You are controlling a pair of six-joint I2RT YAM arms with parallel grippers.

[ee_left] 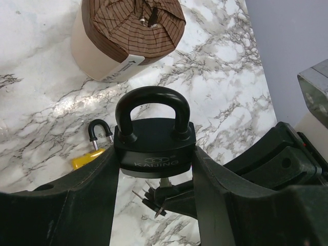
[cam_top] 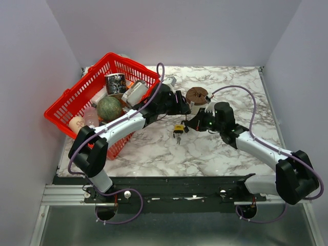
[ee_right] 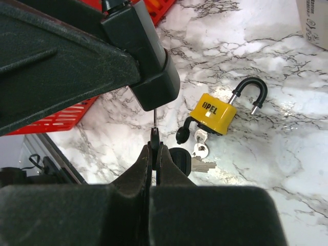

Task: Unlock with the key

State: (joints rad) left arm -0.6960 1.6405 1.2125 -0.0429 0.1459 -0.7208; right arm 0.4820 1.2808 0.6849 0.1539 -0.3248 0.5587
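Observation:
A black padlock (ee_left: 154, 141) with its shackle closed is clamped by the sides of its body between the fingers of my left gripper (ee_left: 154, 156), held above the table. Below the padlock's underside sits the key (ee_right: 155, 137), black-headed, with its thin blade (ee_right: 155, 120) running up into the lock's bottom. My right gripper (ee_right: 155, 149) is shut on the key's head. In the left wrist view the key (ee_left: 167, 183) shows just under the lock. In the top view both grippers, left (cam_top: 183, 105) and right (cam_top: 195, 123), meet at the table's middle.
A yellow padlock (ee_right: 212, 113) lies on the marble with its shackle open and keys (ee_right: 201, 154) at its base. A paper-wrapped roll with a pleated brown top (cam_top: 197, 96) stands behind the grippers. A red basket (cam_top: 77, 102) full of items is at the left.

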